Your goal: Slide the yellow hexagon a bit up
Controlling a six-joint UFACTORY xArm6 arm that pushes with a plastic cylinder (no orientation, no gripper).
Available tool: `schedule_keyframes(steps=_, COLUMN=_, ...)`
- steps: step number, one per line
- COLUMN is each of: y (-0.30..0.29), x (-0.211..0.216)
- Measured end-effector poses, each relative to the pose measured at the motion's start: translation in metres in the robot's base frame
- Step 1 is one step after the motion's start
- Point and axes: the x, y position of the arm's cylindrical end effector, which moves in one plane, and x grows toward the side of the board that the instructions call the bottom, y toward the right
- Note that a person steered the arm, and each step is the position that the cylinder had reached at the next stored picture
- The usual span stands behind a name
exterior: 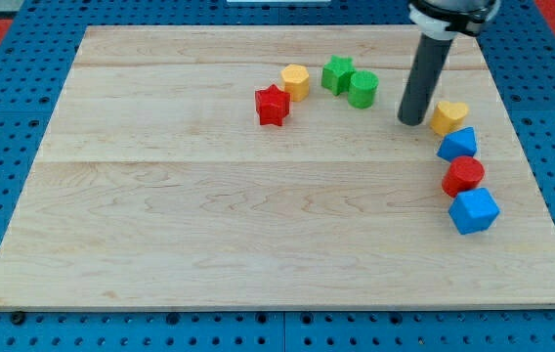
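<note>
Yellow hexagon point(296, 81) left of my tip point(413, 121)

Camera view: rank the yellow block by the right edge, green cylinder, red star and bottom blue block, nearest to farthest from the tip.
From my tip:
1. Yellow block, just right.
2. Green cylinder, up-left.
3. Bottom blue block, lower right.
4. Red star, far left.

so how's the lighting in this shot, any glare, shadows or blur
Camera view: even, soft light, no glare on the wooden board; the blocks cast only faint short shadows; everything is sharp, including my tip, just to the view's left of the yellow block; the rod's upper end is cut off at the view's top.
</note>
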Motion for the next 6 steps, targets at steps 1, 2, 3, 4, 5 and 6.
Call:
schedule_keyframes(steps=1, y=-0.042, x=0.0)
schedule_keyframes(steps=2, y=-0.083, x=-0.018)
schedule_keyframes(steps=3, y=-0.115, x=-0.04)
schedule_keyframes(steps=4, y=-0.122, x=-0.059)
schedule_keyframes(steps=5, y=-0.113, x=-0.06)
schedule_keyframes(steps=6, y=-0.089, x=-0.059)
